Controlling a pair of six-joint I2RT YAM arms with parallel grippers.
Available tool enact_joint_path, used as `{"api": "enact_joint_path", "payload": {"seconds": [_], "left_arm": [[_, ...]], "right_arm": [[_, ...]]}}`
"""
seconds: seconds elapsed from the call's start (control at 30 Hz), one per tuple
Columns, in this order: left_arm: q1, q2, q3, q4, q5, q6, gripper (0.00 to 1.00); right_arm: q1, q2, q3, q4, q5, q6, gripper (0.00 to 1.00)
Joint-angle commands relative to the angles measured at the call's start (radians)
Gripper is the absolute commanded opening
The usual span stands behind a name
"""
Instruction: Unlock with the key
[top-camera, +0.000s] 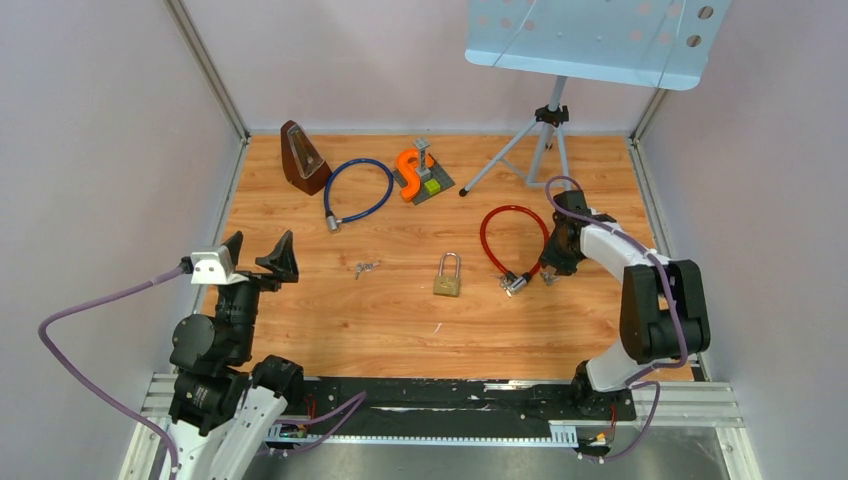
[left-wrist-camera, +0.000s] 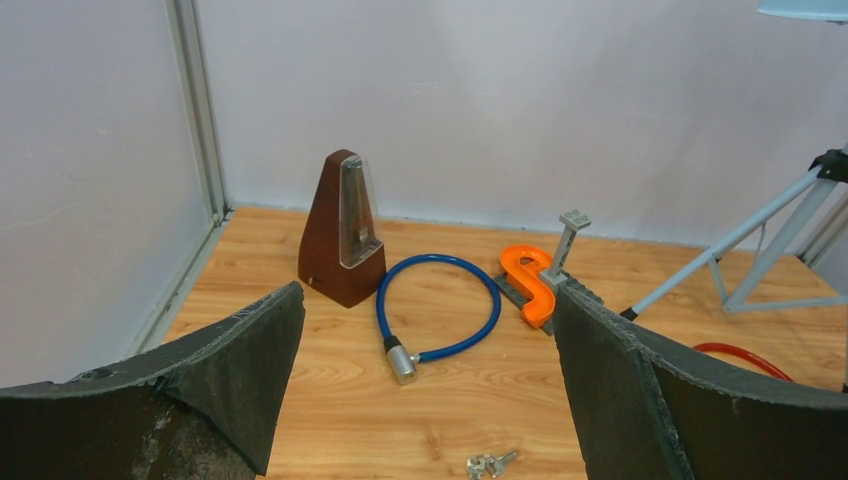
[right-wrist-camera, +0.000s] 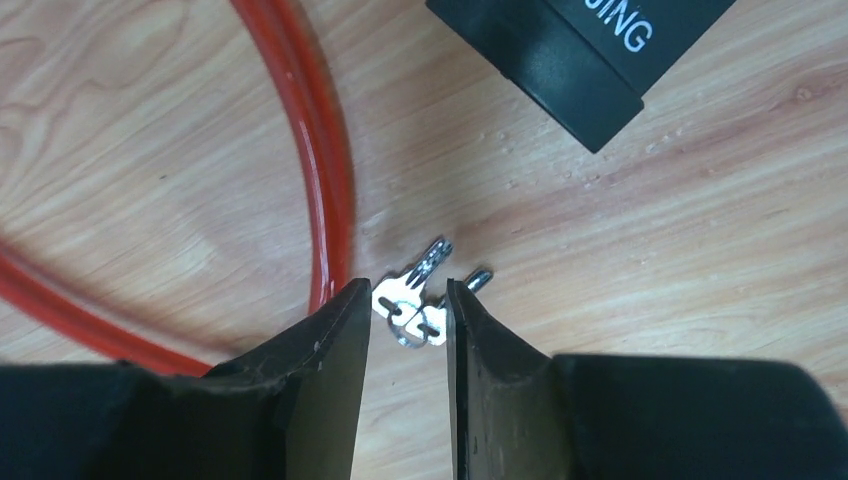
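1. Red cable lock (top-camera: 483, 240) lies near the right edge of the table (top-camera: 400, 330), and I think it is the one to open. Its loop is bendy. If the right arm bumps it, the loop can slide and push the keys (right-wrist-camera: 428, 262) away.
2. Left gripper (top-camera: 258, 252) hangs near the left edge with its fingers wide apart and nothing in them. The lock may need a hold when the key goes in. With no hold, it can roll or skid.
3. Right gripper (right-wrist-camera: 407, 296) is down at the table with its fingers a little apart, one on each side of the keys. I cannot tell if they pinch yet. If they close off to one side, the keys can pop out or tip.
4. Padlock (top-camera: 447, 278) lies in the middle of the table, and a second bunch of keys (top-camera: 366, 267) lies to its left. A mix-up is easy, because the wrong key opens nothing.
5. Keys lie flat just beside the red cable lock, near the right edge. They are thin, so the fingers can slide over them and only scrape the wood.
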Motion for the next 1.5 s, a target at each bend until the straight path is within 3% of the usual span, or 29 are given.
{"api": "enact_joint_path", "payload": {"seconds": [0.0,0.2,0.4,0.53,0.73,0.87,1.07,1.23,1.47], "left_arm": [[-0.003,-0.004,0.007,0.025,0.006,0.01,1.0],[-0.003,-0.012,0.008,0.024,0.003,0.013,1.0],[-0.003,-0.019,0.005,0.024,0.005,0.013,1.0],[-0.003,-0.019,0.006,0.025,0.01,0.01,1.0],[-0.003,-0.003,0.015,0.029,0.047,-0.014,1.0],[-0.003,0.051,0.051,0.01,0.108,-0.057,1.0],[-0.003,0.182,0.094,-0.015,0.225,-0.148,1.0],[-0.003,0.268,0.096,-0.009,0.322,-0.219,1.0],[-0.003,0.444,0.063,0.032,0.522,-0.351,1.0]], "right_arm": [[0.0,0.078,0.062,-0.001,0.041,-0.009,0.33],[0.057,0.158,0.111,-0.059,0.08,0.023,0.38],[0.103,0.174,0.065,-0.112,0.073,0.064,0.37],[0.141,0.139,0.022,-0.126,0.059,0.076,0.29],[0.255,0.069,-0.01,-0.148,0.063,0.094,0.08],[0.355,0.005,-0.019,-0.146,0.053,0.119,0.01],[0.509,-0.091,-0.034,-0.094,-0.019,0.181,0.0],[0.624,-0.085,0.001,-0.035,-0.033,0.207,0.0],[0.694,-0.055,0.074,0.091,-0.032,0.228,0.0]]}}
